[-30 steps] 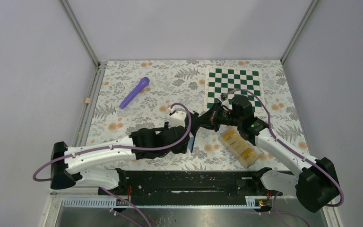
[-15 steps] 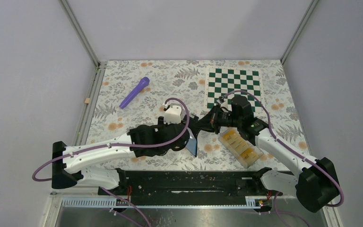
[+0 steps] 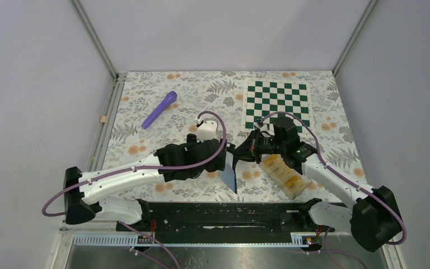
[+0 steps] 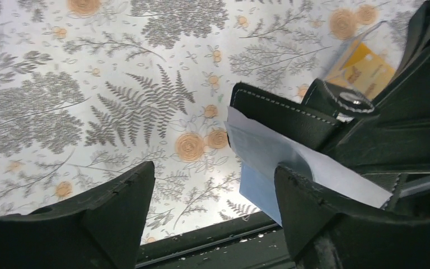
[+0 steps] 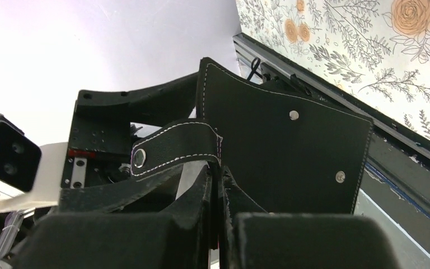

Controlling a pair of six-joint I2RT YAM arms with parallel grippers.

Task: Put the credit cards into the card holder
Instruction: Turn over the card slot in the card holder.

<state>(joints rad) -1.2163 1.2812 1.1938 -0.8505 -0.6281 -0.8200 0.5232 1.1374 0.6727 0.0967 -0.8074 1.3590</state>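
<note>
The card holder (image 3: 230,168), a black wallet, hangs open above the table between the two grippers, its grey-blue pockets (image 4: 269,154) showing. My right gripper (image 3: 248,150) is shut on the wallet's edge; the right wrist view shows the black flap (image 5: 283,151) and snap tab (image 5: 171,148) right at the fingers (image 5: 162,230). My left gripper (image 4: 214,171) is wide open, its right finger (image 4: 319,213) against the pocket sheet and nothing between the jaws. The credit cards (image 3: 283,170), yellow-orange, lie in a clear plastic box (image 3: 299,189) under the right arm and also show in the left wrist view (image 4: 364,70).
A purple pen-like stick (image 3: 159,109) lies at the far left. A green-and-white chessboard mat (image 3: 276,103) lies at the far right. A small tan block (image 3: 103,119) sits by the left frame. The black base rail (image 3: 224,216) runs along the near edge.
My left arm has moved slightly toward the far side and up. The wallet has swung further open and lower, with more of its grey-blue pocket showing. The right gripper shifted slightly nearer.
</note>
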